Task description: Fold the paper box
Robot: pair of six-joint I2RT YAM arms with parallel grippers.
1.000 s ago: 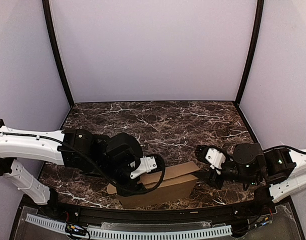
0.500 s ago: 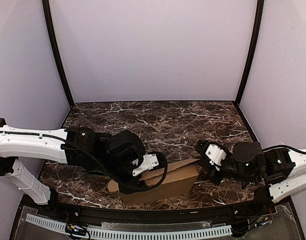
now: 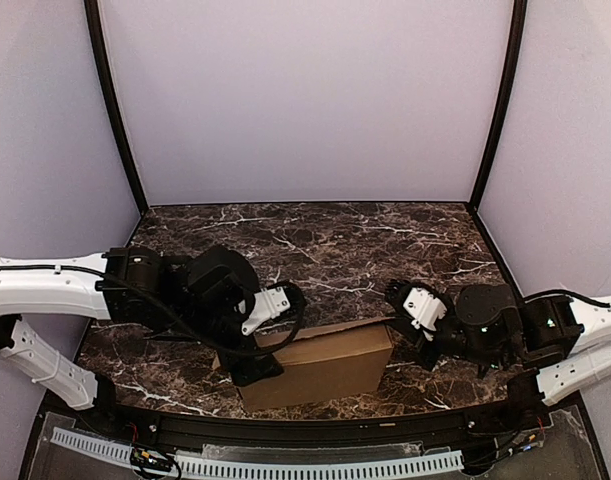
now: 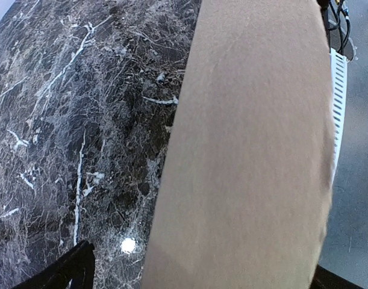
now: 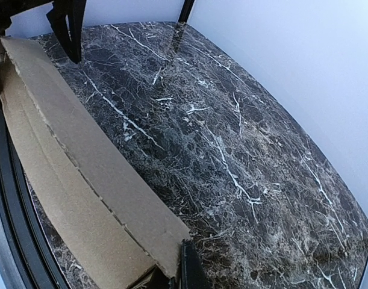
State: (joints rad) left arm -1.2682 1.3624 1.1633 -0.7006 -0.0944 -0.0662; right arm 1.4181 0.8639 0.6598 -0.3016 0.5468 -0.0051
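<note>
Looking down from the top view, we see the left arm reaching in from 9 o'clock, with the left gripper point(image 3: 253, 368) set at the 9 o'clock end of the paper box point(image 3: 320, 362). In the left wrist view the left gripper point(image 4: 202, 277) stands spread wide. One black fingertip point(image 4: 72, 271) shows at 7 o'clock, clear of the cardboard over bare marble. The other just peeks in at 5 o'clock beside the far edge of the brown panel. The paper box point(image 4: 250, 150) fills the middle of that view as a plain, smooth face lying between the two fingers.

The box itself sits at 6 o'clock on the dark marble tabletop point(image 3: 385, 250), close to the near edge. It is folded into a tall, narrow rectangular shape with its top flap still raised at a slant.

At the 3 o'clock end of the box sits the right gripper point(image 3: 397, 318), touching the cardboard there. In the right wrist view the paper box point(image 5: 81, 180) runs from 10 o'clock down to 6 o'clock, showing a long flap with a perforated fold line. Its corner ends between the tips of the right gripper point(image 5: 167, 274). One finger point(image 5: 187, 265) stands just against the flap's edge. We cannot tell whether that pincer is pinching the corner or merely resting around it.
</note>
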